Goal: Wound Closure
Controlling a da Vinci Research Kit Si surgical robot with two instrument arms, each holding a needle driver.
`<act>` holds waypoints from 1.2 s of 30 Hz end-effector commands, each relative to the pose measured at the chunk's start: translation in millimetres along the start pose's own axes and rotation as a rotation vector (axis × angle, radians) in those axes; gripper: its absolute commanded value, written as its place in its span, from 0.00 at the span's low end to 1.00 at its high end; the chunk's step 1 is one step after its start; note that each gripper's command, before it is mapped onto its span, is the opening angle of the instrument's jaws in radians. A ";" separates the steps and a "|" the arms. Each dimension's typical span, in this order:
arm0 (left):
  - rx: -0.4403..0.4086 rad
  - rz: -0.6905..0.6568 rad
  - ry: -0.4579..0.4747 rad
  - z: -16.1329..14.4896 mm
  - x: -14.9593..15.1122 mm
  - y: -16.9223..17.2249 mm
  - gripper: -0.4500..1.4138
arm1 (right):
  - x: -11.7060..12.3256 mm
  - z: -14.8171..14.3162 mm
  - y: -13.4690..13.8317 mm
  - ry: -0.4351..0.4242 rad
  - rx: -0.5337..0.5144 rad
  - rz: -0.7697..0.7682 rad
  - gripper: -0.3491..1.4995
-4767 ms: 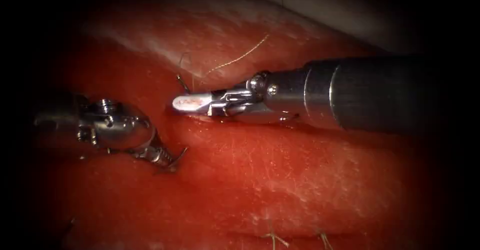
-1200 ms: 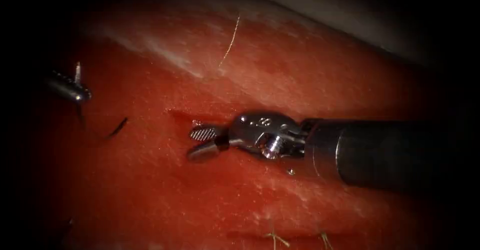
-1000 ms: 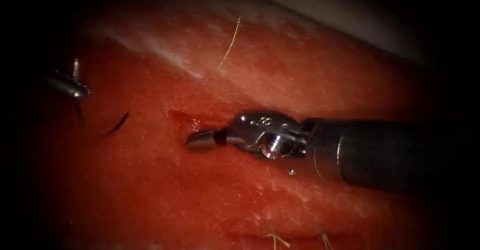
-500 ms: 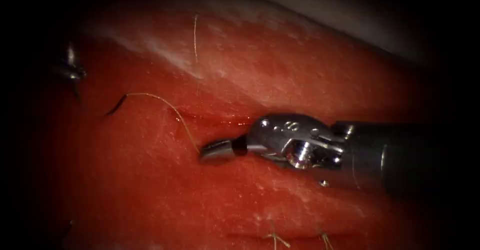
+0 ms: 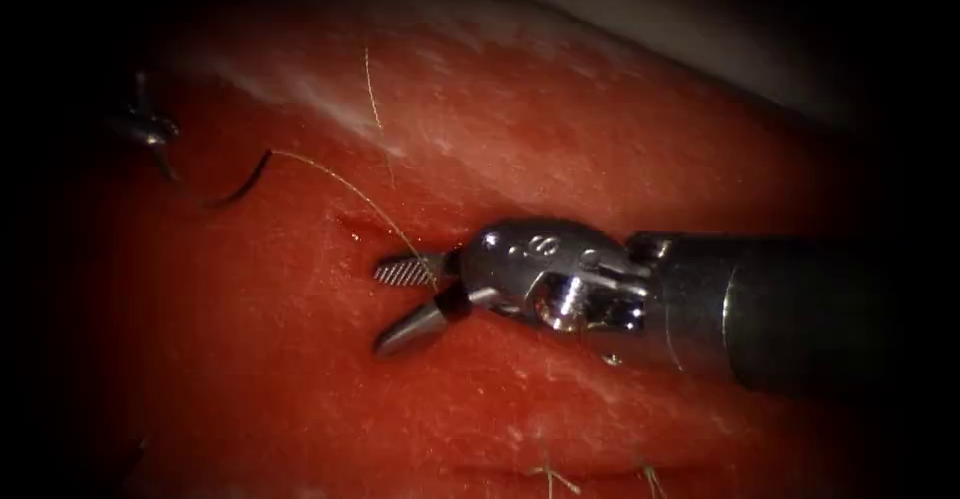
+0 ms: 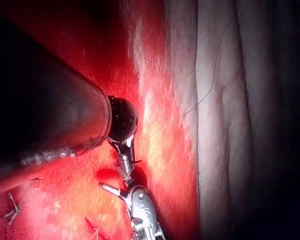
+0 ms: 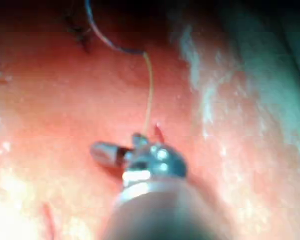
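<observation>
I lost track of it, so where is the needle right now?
In the endoscope view the needle is held at the left tool's tip, left of the cut, between the left tool and the open right tool.

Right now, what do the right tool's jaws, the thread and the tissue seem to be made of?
Right arm's tool: polished metal, by its bright glints; its open jaws hold nothing, and the upper one is finely ridged. Thread: a thin pale-gold strand joining the dark needle at its far end, probably synthetic or waxed fibre. Tissue: soft, moist pork belly, wet with red fluid, with whitish fatty streaks.
</observation>
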 end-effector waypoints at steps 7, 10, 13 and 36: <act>-0.002 0.011 -0.001 -0.5 -0.2 -0.4 0.05 | -0.6 0.9 1.2 0.001 -0.012 -0.031 0.90; -0.003 0.016 -0.002 -0.7 -0.2 -0.3 0.05 | -1.7 0.8 1.9 0.000 -0.014 -0.040 0.90; -0.004 0.025 -0.002 -1.2 -0.1 0.1 0.05 | -2.4 0.7 2.8 0.001 -0.027 -0.044 0.90; 0.001 0.065 0.010 -2.0 1.5 1.6 0.05 | -2.7 1.7 3.2 0.039 -0.023 -0.018 0.00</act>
